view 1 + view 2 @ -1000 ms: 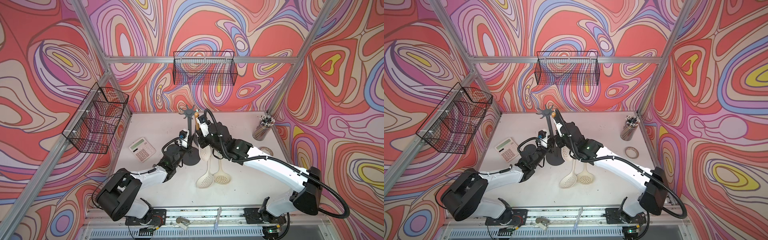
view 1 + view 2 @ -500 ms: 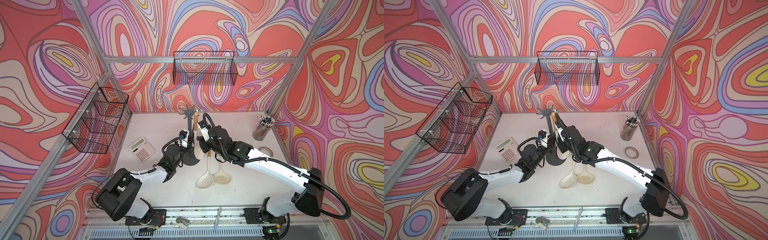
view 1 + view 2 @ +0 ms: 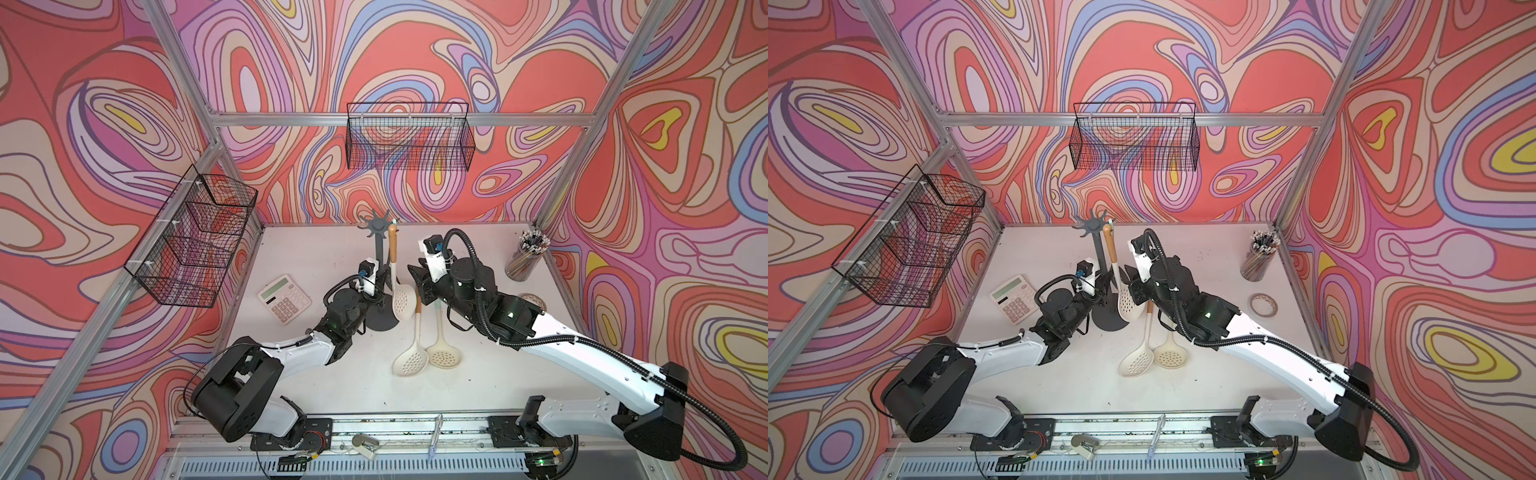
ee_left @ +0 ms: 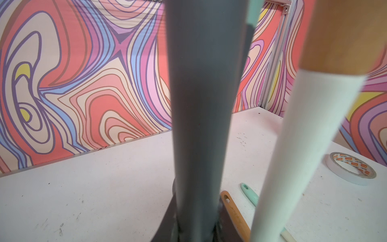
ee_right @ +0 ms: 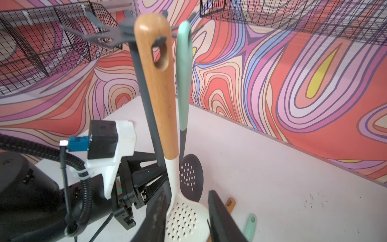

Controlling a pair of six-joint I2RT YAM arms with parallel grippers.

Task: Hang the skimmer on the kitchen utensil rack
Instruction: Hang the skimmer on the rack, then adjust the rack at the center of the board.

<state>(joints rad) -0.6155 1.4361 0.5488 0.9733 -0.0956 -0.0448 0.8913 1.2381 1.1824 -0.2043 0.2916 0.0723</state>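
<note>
The dark grey kitchen utensil rack (image 3: 379, 253) (image 3: 1100, 257) stands mid-table, and my left gripper (image 3: 376, 291) (image 4: 196, 230) is shut on its pole (image 4: 201, 104) about halfway up. A skimmer with a wooden handle and a cream head (image 3: 404, 301) (image 3: 1128, 303) (image 5: 161, 94) hangs by its hole from a crown hook. Beside it hangs a dark skimmer with a mint handle (image 5: 184, 83). My right gripper (image 3: 417, 276) (image 3: 1133, 282) (image 5: 186, 194) is open just right of the hanging cream head, holding nothing.
Two more cream skimmers (image 3: 411, 361) (image 3: 444, 355) lie on the table under the right arm. A calculator (image 3: 284, 298) lies left of the rack, with a pencil cup (image 3: 525, 257) and tape roll (image 3: 532, 300) at the right. Wire baskets (image 3: 409, 141) (image 3: 195, 241) hang on the walls.
My right gripper opened, let go of the wooden handle and drew back up and to the right. The skimmer stays hanging on the hook. The left gripper has not moved.
</note>
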